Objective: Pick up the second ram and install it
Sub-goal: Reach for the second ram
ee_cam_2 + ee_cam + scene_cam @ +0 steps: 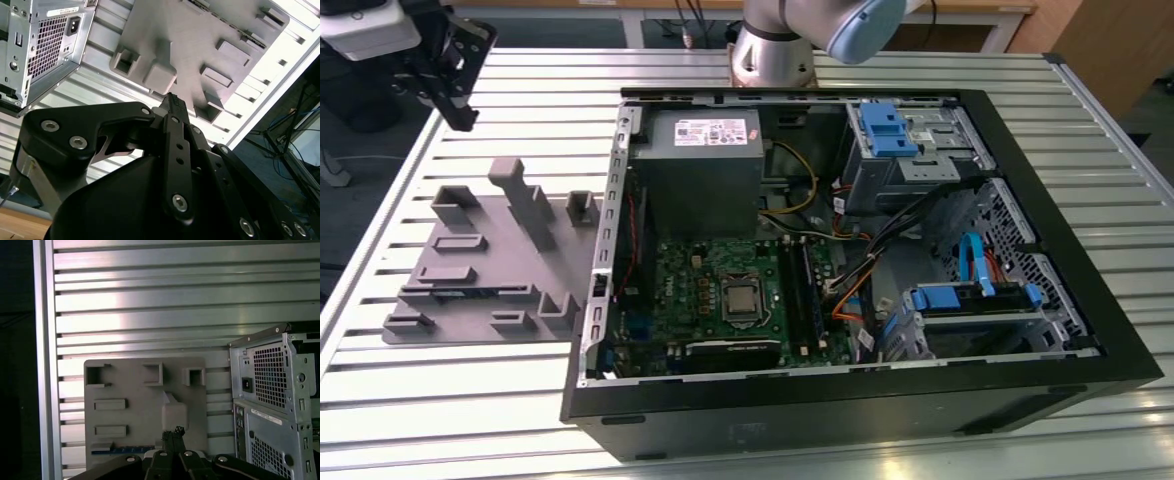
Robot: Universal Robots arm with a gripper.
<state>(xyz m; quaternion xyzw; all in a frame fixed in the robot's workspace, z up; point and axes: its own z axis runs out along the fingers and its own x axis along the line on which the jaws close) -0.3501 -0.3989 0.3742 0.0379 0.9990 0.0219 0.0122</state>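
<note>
Our gripper point(456, 118) hangs over the far corner of the slatted table point(454, 410) at the exterior view's left, well apart from the work. In the first wrist view its fingertips point(169, 435) look pressed together with nothing between them. We read it as closed and empty, though the tips are dark against the linkage and we say so with some caution.

The second ram point(122, 450) lies on edge in a long slot of the grey tray point(467, 240), showing as a thin blue strip along the side of the tray farthest from the gripper.

We judge the task barely begun. The stick is not gripped or lifted, and the carry and the seating on the motherboard point(707, 285) are all left. The memory slots point(797, 290) beside the processor socket point(740, 298) read as long dark bars, and we cannot tell whether any is filled.

As for room, the tray's upright blocks point(520, 200) stand between the gripper and the ram, while the slot itself has low walls and open air above. The computer case point(854, 405) has its wall just beside the tray on the exterior view's right, and the table's edge runs near the tray on the other side. Inside the case the slots sit between the socket and a bundle of cables point(854, 265), with the power supply point(700, 165) beyond. The case is open at the top.
</note>
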